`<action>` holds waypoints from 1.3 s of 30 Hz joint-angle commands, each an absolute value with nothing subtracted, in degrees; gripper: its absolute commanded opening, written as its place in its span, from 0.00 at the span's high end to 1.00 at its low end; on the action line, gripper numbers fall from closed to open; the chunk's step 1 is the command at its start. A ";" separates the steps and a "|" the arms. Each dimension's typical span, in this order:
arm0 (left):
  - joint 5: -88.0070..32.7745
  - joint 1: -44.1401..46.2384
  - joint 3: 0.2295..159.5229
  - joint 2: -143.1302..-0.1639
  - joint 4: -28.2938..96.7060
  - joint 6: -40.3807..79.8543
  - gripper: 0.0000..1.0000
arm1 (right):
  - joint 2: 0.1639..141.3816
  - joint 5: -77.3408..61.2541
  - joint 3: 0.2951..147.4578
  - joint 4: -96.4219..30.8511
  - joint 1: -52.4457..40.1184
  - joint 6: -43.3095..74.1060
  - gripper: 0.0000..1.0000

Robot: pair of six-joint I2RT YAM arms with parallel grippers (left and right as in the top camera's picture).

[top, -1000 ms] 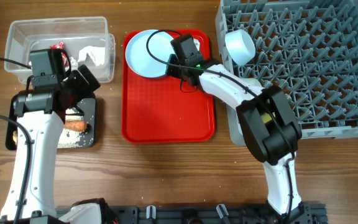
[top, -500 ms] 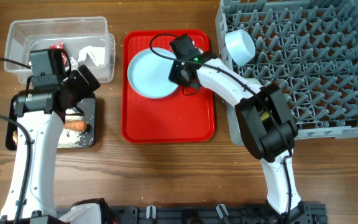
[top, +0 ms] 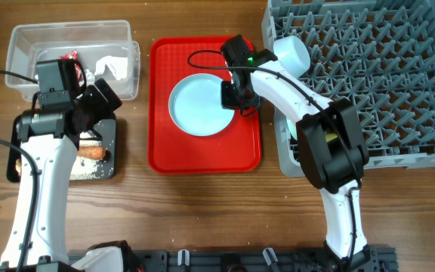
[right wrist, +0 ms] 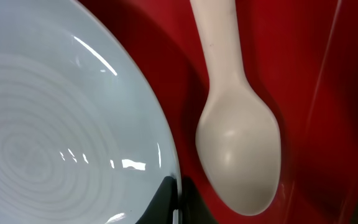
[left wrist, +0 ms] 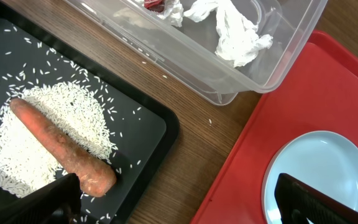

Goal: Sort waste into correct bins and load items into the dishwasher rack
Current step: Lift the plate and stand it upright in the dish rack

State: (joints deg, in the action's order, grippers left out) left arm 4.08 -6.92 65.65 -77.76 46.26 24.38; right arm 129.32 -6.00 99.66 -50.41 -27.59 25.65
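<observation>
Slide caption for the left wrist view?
Carrot lying on loose rice in the black tray, beside the clear tub holding crumpled tissue; pale blue plate on the red tray.

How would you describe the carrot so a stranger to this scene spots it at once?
Start at the clear plastic tub at the overhead view's upper left; a shallow black tray sits just nearer the robot. The carrot lies on that tray on a bed of white rice grains, the only long, orange, tapered thing among small white bits.
</observation>
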 commanded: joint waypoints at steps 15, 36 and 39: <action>4.80 -7.27 66.81 -76.73 46.11 25.10 0.00 | 122.37 -3.38 100.55 -55.70 -27.73 17.52 0.96; 4.80 -7.27 66.81 -76.73 46.13 25.10 0.00 | 93.32 28.23 100.55 -57.23 -27.00 15.07 0.96; 4.80 -7.27 66.81 -76.73 46.11 25.10 0.00 | 91.70 40.05 100.55 -57.58 -24.99 15.57 0.96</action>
